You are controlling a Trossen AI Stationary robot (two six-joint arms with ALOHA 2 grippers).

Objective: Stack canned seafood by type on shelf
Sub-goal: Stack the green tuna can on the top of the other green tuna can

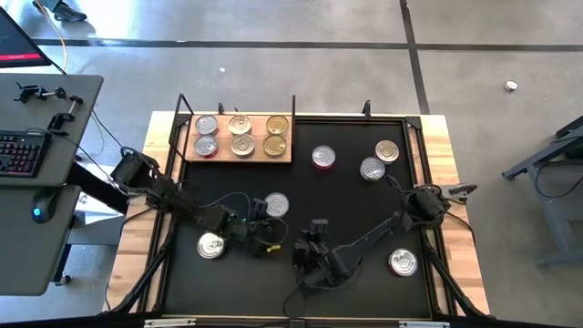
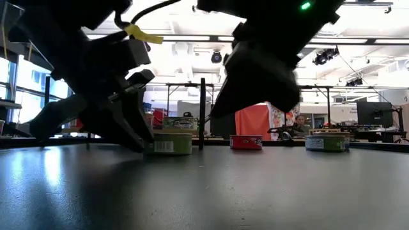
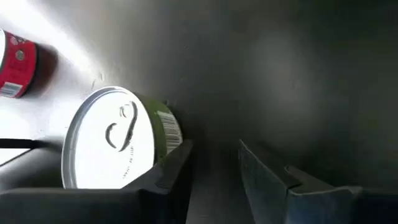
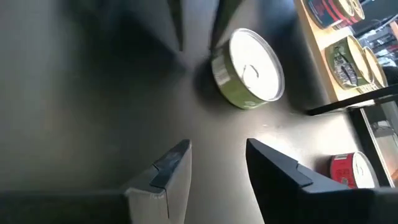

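Note:
The wooden shelf (image 1: 241, 137) lies at the mat's far left and carries six tins. Six more tins rest flat on the black mat: a green-sided one (image 1: 276, 205) (image 3: 115, 140) (image 4: 249, 68), a silver one (image 1: 211, 245), a red one (image 1: 323, 158), a gold (image 1: 386, 150) and a silver (image 1: 372, 169) pair, and a red-sided one (image 1: 403, 262). My left gripper (image 1: 270, 224) (image 3: 214, 168) is open and low over the mat, just near-side of the green-sided tin, which sits outside its fingers. My right gripper (image 1: 314, 228) (image 4: 217, 158) is open, to the right of that tin and apart from it. My left gripper has the outer side of one finger (image 3: 171, 165) right beside the green-sided tin's side wall (image 3: 169, 127). I cannot tell whether it touches. Nothing is between its two fingers, and the tin sits flat on the mat.
A black frame with posts (image 1: 293, 107) borders the mat. The two grippers are close together at mid-mat. The red tin (image 3: 15, 62) stands farther off past the green-sided one. A desk with a keyboard (image 1: 18, 150) is left of the table.

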